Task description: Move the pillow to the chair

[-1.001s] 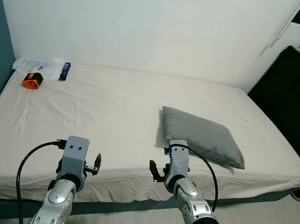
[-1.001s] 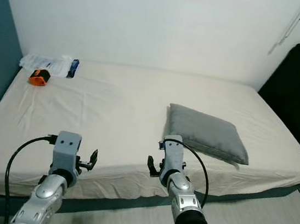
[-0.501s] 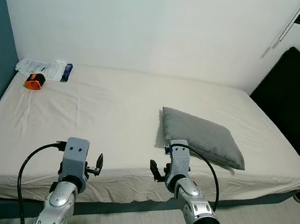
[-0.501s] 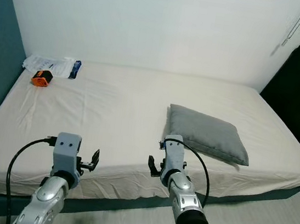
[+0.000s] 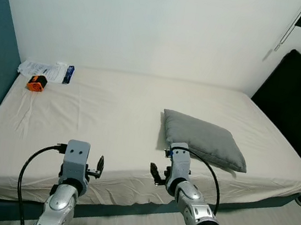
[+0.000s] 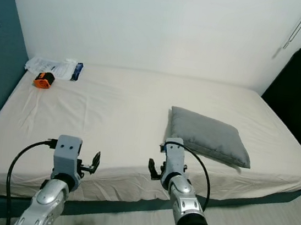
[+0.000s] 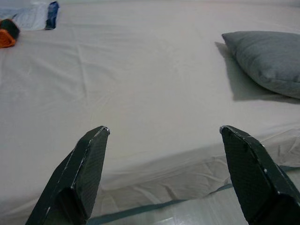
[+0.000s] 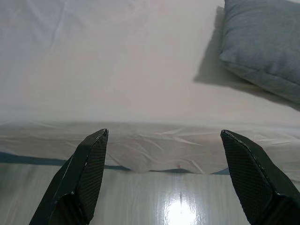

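Standing at the long side of the bed, the robot holds both arms forward at about mattress height, which suits an approach rather than a grasp. The left gripper has its two black fingers spread wide and holds nothing; it points over the bare sheet near the mattress edge. The right gripper is likewise spread wide and empty, aimed at the bed's edge with the floor showing below it. The grey pillow lies flat on the sheet toward the robot's right, near the front edge, just beyond and to the right of the right gripper and not touched by either one. That nearness probably makes the right arm the natural one to reach first, and the wide spread looks like preparation for pinching a soft, thick corner. An orange object and some papers sit at the far left corner, well apart from the pillow.
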Robot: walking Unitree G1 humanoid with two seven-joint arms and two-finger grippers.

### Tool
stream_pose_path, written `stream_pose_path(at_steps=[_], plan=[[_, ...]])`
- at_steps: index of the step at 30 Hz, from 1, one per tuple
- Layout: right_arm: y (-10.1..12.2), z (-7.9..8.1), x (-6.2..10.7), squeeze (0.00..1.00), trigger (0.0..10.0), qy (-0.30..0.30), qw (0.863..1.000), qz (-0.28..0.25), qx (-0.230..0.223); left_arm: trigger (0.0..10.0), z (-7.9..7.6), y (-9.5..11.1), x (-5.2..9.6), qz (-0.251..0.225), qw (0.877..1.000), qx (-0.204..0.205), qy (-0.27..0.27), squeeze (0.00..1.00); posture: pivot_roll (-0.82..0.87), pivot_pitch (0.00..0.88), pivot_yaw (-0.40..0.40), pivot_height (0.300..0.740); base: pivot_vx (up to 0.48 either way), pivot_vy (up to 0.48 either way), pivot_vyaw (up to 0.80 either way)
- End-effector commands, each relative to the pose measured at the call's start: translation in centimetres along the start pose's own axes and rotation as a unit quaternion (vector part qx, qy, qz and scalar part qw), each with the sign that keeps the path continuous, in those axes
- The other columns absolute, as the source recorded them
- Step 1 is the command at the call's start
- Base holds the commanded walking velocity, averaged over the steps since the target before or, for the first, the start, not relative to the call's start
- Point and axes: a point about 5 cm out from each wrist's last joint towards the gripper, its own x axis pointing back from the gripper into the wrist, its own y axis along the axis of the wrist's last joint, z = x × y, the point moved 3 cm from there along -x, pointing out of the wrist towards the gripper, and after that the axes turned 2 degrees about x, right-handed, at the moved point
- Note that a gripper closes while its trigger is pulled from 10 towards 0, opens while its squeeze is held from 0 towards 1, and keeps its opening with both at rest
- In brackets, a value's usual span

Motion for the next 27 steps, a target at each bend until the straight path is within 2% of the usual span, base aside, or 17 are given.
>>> stream_pose_path(at_steps=[1, 10, 15, 27], plan=[[0.16, -0.33, 0.06, 0.0, 10.0, -0.003, 1.0, -0.004, 0.006, 10.0, -0.6, 0.51, 0.01, -0.013, 1.0, 0.011, -0.007, 0.0, 0.06, 0.0, -0.144, 0.708, 0.405, 0.0, 0.0], [0.19, -0.38, 0.08, 0.0, 10.0, -0.002, 1.0, -0.004, 0.007, 10.0, -0.52, 0.54, 0.05, -0.016, 1.0, 0.013, -0.001, 0.0, 0.06, 0.0, -0.147, 0.708, 0.395, 0.0, 0.0], [0.28, -0.39, 0.08, 0.0, 10.0, 0.0, 1.0, -0.005, 0.007, 10.0, -0.3, 0.65, 0.03, -0.021, 0.999, 0.023, 0.008, 0.0, 0.06, 0.0, -0.149, 0.708, 0.0, 0.0, 0.0], [0.29, -0.2, 0.02, 0.0, 10.0, 0.005, 1.0, -0.003, 0.009, 10.0, -0.2, 0.83, 0.11, -0.029, 0.999, 0.014, 0.003, 0.0, 0.06, 0.0, -0.149, 0.708, 0.0, 0.0, 0.0]])
